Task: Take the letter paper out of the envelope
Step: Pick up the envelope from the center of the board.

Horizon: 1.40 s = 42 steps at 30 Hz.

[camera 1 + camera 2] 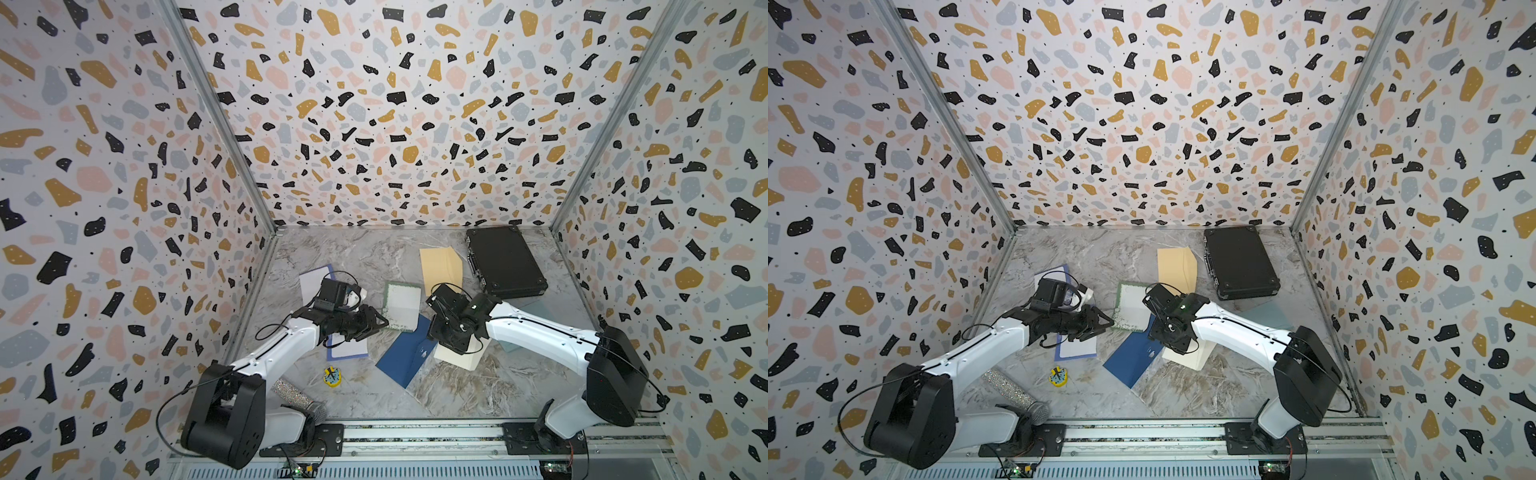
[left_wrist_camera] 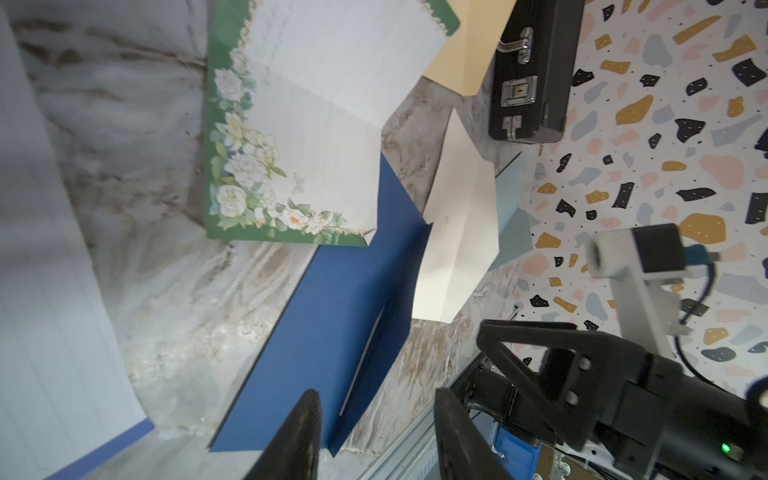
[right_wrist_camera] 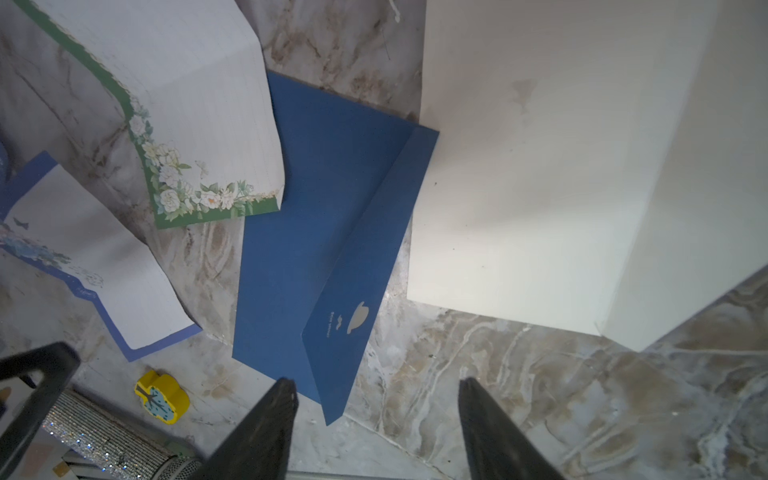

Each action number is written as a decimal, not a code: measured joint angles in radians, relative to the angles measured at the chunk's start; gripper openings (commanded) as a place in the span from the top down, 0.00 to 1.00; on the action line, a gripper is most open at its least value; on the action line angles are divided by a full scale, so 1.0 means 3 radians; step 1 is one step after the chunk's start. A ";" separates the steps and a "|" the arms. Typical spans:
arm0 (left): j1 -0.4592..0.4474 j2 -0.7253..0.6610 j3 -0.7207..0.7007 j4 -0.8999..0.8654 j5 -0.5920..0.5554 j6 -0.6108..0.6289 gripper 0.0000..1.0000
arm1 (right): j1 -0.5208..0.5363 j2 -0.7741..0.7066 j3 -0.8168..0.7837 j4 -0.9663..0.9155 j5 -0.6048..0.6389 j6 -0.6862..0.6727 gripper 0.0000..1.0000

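Observation:
A dark blue envelope (image 1: 401,357) (image 3: 299,249) lies flat mid-table with its flap (image 3: 353,291) folded out; a thin pale edge shows along the flap in the left wrist view, and I cannot tell whether it is paper. A green floral-bordered letter paper (image 1: 401,305) (image 2: 311,137) lies unfolded, overlapping the envelope's far corner. My left gripper (image 1: 382,323) (image 2: 378,395) hovers open and empty by that paper's near-left corner. Over the envelope's flap tip, my right gripper (image 3: 376,384) points down, open and empty. A cream envelope (image 1: 457,359) (image 3: 519,187) lies beside the blue one.
A blue-bordered paper (image 1: 347,349) lies under the left arm. A tan envelope (image 1: 440,264) and a black case (image 1: 505,262) sit at the back right, a teal envelope (image 1: 536,309) under the right arm. A yellow toy (image 1: 332,377) and a glitter microphone (image 1: 297,397) lie front left.

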 measured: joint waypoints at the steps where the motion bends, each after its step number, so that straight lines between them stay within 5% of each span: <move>1: 0.0000 -0.0086 -0.0029 0.0025 0.0001 -0.0037 0.53 | 0.0006 0.0041 0.0001 0.0005 -0.0001 0.0076 0.34; 9: -0.0027 -0.0787 -0.0295 -0.0065 -0.0047 -0.0378 0.49 | 0.0137 0.0416 0.0123 -0.0008 0.0010 0.0434 0.32; 16: -0.0071 -0.1339 -0.0299 -0.0439 -0.0155 -0.0465 0.48 | 0.0233 0.0632 0.0340 0.0008 0.0027 0.0496 0.18; 21: -0.0071 -0.1625 -0.0317 -0.0668 -0.0238 -0.0528 0.48 | 0.0273 0.0699 0.0312 0.0144 0.0001 0.0585 0.22; 30: -0.0071 -0.1733 -0.0329 -0.0872 -0.0319 -0.0641 0.51 | 0.0278 0.0907 0.0237 0.0251 0.0014 0.0738 0.46; 36: -0.0071 -0.1737 -0.0348 -0.0881 -0.0327 -0.0684 0.52 | 0.0280 0.0907 0.0235 0.0225 0.0066 0.0907 0.84; 42: -0.0071 -0.1670 -0.0348 -0.0882 -0.0313 -0.0685 0.52 | 0.0282 0.0907 0.0360 -0.0092 0.0295 0.1044 1.00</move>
